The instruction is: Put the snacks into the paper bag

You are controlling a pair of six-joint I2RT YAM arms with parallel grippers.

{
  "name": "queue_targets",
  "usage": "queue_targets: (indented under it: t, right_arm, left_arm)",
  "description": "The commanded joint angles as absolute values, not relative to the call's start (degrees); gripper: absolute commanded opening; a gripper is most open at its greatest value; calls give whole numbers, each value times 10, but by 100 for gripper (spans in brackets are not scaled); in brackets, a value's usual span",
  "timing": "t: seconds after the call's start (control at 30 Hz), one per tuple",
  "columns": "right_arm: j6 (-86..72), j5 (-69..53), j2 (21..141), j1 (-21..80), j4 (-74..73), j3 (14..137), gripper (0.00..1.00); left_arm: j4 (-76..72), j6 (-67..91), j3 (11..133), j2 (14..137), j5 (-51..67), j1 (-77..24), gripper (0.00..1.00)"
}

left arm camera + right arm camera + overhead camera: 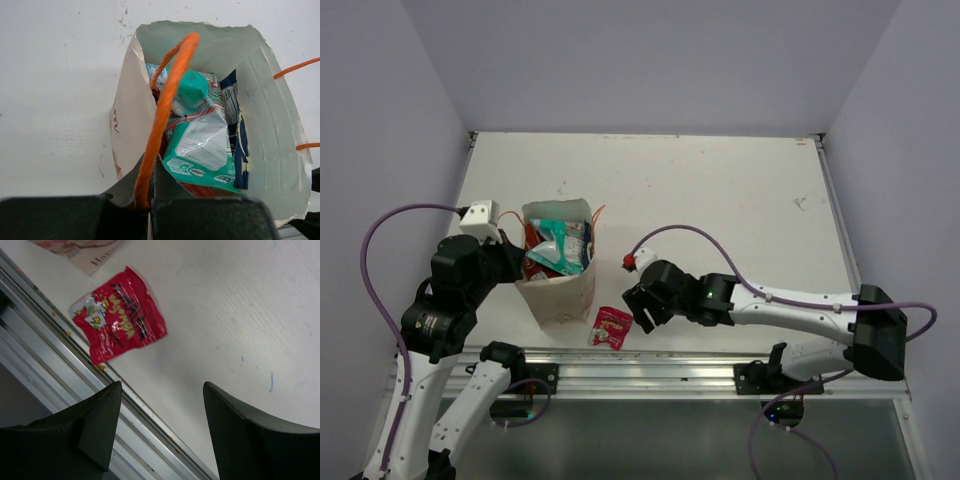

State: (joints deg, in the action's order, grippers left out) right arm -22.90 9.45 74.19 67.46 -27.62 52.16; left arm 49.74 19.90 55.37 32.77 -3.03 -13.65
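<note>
Hovering with jaws spread and empty, the right gripper stood just beside the small red packet. The packet lay flat at upper left of the wrist view, skewed against the aluminium rail, its yellow lettering unreadable. The left gripper pinched the orange handle of the paper bag. The right arm was judged nearer to the packet.

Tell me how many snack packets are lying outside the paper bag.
1. A small red foil packet lies flat on the white table beside the near metal rail, in front of the tan paper bag. Another may be hidden from these views.
</note>
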Motion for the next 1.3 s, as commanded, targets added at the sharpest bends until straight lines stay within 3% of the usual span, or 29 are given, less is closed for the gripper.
queue_targets:
  t: [0.0, 0.4, 0.8, 0.9, 0.93, 1.13, 1.27]
  right_arm:
    - [-224, 94, 791, 697, -132, 543, 70]
    - [-214, 123, 978, 751, -47, 602, 70]
    - [-206, 197, 1057, 817, -138, 616, 68]
    - [-225, 205, 1054, 822, -146, 599, 53]
    - [-229, 208, 1051, 822, -147, 595, 37]
    - [-254, 256, 1002, 822, -173, 577, 3]
    - [-284, 318, 874, 822, -249, 574, 0]
  left_arm:
    - [482, 187, 546, 335, -12, -141, 0]
    - [491, 185, 552, 337, -11, -152, 0]
    - [497, 181, 560, 333, -28, -161, 0]
    - [500, 181, 562, 330, -30, -161, 0]
    - [500, 181, 562, 330, -30, -161, 0]
    - [498, 183, 561, 329, -24, -162, 0]
    - [497, 184, 561, 327, -21, -163, 0]
